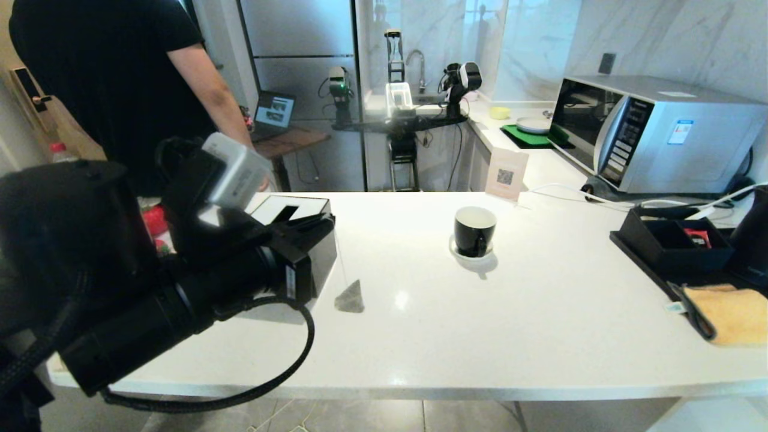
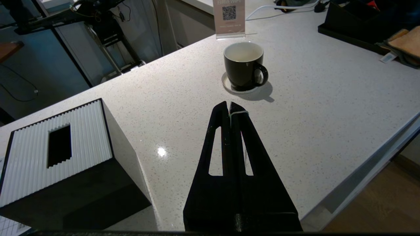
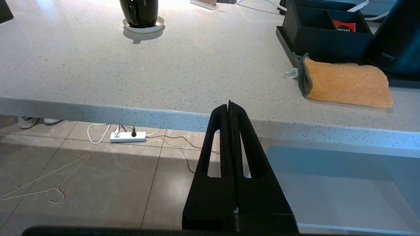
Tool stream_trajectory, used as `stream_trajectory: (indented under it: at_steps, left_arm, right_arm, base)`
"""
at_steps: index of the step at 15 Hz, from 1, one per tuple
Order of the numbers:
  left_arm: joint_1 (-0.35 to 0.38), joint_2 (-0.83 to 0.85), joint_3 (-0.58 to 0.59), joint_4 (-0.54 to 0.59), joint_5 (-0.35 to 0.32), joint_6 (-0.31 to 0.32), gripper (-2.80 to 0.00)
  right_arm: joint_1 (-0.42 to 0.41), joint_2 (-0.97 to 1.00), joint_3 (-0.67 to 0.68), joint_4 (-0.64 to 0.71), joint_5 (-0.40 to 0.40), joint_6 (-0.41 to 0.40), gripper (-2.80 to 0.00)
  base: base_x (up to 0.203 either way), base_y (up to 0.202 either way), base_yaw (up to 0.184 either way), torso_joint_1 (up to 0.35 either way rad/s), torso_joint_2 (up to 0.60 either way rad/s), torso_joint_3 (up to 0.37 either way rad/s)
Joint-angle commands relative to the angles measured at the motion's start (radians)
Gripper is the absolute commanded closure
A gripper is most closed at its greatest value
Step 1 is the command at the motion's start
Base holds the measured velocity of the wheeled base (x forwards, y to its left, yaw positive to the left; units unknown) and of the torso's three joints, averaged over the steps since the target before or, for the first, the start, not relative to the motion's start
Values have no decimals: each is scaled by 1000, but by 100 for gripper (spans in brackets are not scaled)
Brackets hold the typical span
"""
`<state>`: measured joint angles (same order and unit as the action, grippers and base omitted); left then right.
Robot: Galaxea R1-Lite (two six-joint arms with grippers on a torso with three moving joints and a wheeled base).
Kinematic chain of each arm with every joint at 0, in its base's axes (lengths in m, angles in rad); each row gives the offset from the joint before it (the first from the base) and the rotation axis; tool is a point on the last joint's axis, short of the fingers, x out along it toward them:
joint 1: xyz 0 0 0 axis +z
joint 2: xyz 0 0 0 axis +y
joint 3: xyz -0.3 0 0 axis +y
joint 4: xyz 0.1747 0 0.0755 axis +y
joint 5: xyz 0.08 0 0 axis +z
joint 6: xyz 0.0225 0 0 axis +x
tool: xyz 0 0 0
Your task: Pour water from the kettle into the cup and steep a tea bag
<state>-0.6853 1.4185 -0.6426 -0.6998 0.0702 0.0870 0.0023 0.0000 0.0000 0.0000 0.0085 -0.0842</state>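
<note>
left gripper point(image 2: 229, 108) pressed together on the string point(image 2: 239, 113), a thin white loop caught at the tips, raised over the tabletop point(image 1: 540, 312) near its left end. tea bag point(image 1: 350, 298) seen in the head view as a small grey pyramid under the string, close to or touching the surface just in front of the tissue box point(image 2: 59, 157); whether lifted or resting, cannot tell. cup point(image 1: 474, 230) on its saucer point(image 1: 456, 251), toward the middle of the tabletop, nearer the far edge, well apart from the bag, white inside showing; whether any water is in it, cannot tell. kettle point(image 3: 397, 36) at the right end beside a black tray point(image 3: 325, 32), an orange cloth point(image 3: 347, 83) just in front of it near the front edge. right gripper point(image 3: 229, 106) pressed together on nothing, parked above tabletop height by the front edge.

likely handling: bag very light and soft, prone to swing and spin on the string, so best carried slowly and held by the string only, never the mesh. cup glossy, breakable, small mouth to aim for. kettle far heavier, stiff, probably best taken by its handle, which is not visible here.

a person in a black shirt point(image 1: 108, 72) behind the far left corner.
</note>
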Motion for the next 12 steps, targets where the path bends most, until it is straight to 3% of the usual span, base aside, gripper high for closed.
stream_trajectory:
  at_steps: [1,4,12]
  left_arm:
    - [-5,8,1,-4,0,0,0]
    - [-5,10,3,-4,0,0,0]
    - [-6,13,1,-4,0,0,0]
  right_arm:
    - [1,0,0,0,1,-2,0]
    - [1,0,0,0,1,-2,0]
    - [1,0,0,2,1,3,0]
  base:
    - [0,0,0,0,0,0]
    - [0,0,0,23,-38,-25]
    - [0,0,0,130,-306,-171]
